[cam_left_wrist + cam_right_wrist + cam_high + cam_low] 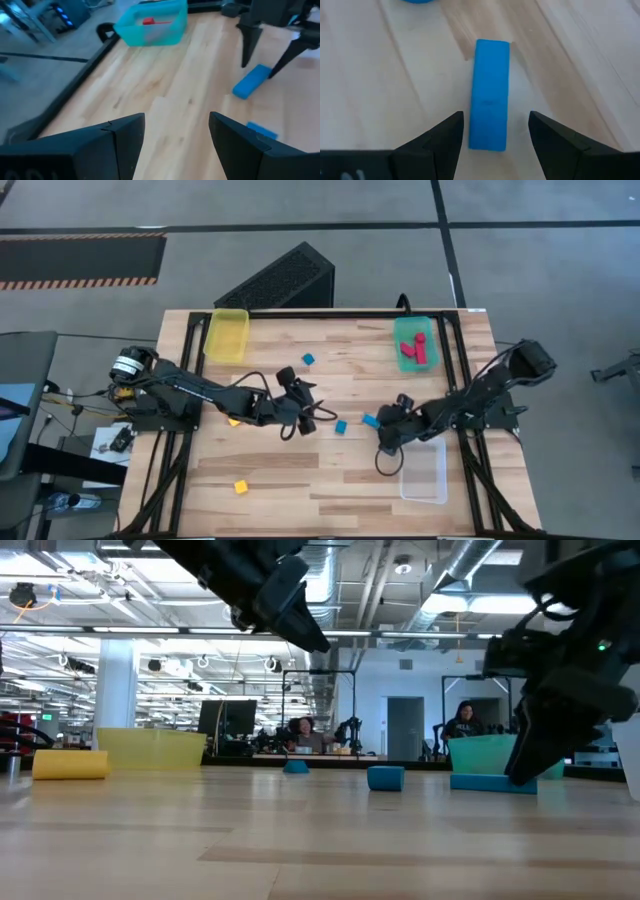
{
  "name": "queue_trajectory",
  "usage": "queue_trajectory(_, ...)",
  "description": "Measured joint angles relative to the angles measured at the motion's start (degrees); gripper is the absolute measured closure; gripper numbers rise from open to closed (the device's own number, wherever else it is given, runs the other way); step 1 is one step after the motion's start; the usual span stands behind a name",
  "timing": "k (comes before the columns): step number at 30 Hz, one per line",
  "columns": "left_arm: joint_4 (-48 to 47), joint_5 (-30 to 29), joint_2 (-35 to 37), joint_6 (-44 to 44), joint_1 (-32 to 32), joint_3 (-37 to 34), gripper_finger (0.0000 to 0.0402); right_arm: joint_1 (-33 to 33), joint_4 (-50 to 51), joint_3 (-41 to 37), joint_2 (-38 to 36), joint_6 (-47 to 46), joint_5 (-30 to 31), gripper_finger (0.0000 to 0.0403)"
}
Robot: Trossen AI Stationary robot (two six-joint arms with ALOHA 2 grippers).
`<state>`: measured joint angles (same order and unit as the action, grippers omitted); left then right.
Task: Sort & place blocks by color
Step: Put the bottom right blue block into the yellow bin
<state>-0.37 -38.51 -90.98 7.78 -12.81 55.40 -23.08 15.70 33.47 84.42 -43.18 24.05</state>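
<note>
A blue bar block (491,95) lies flat on the table. My right gripper (495,117) is open, pointing down at it, with one finger on either side of its near end and not touching it; the left wrist view shows those fingers (248,47) above the bar (251,81). My left gripper (176,117) hangs open over bare wood near the table's middle (310,415), with nothing between its fingers. Two more blue blocks (341,426) (308,359) and two yellow blocks (241,487) (233,421) lie loose. Red blocks (415,352) lie in the teal bin (403,330).
A yellow bin (227,335) stands at the far left and a clear bin (424,470) at the near right beside my right arm. A black ridged box (280,280) sits beyond the far edge. People sit in the room behind the table.
</note>
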Motion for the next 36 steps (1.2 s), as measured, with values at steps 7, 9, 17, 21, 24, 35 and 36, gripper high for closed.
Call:
queue_trajectory(7, -2.79, -2.49, -0.02, 0.27, 0.05, 0.0, 0.0189, 3.51, -0.69, 0.22, 2.63, 3.02, -4.12, 0.0164)
queue_trajectory(9, -2.87, -1.2, -0.04, 0.92, 0.12, 0.0, 0.0189, 3.89, -1.4, 0.26, 3.24, 3.17, -4.53, 0.0182)
queue_trajectory(17, -1.16, 11.07, -0.16, -4.17, 0.28, -0.57, 0.0189, 2.77, -3.63, 0.01, 2.34, 3.35, -1.01, 0.0313)
queue_trajectory(21, 7.45, 16.28, -1.14, -9.49, 0.28, -3.78, 0.0189, 0.62, -9.67, -0.18, 0.01, 9.85, 6.52, 0.0313)
queue_trajectory(24, 17.72, 20.15, -1.97, -12.71, 0.28, -6.45, 0.0189, -1.59, -17.04, -0.07, -1.0, 17.87, 8.26, 0.0313)
queue_trajectory(35, 27.11, 26.45, -1.99, -16.39, 0.08, -7.43, 0.0189, -3.51, -35.06, 2.07, -0.57, 38.27, 9.26, 0.0313)
queue_trajectory(36, 27.01, 26.74, -1.99, -16.48, 0.0, -7.43, 0.0189, -3.51, -35.09, 2.87, -0.57, 39.36, 9.27, 0.0313)
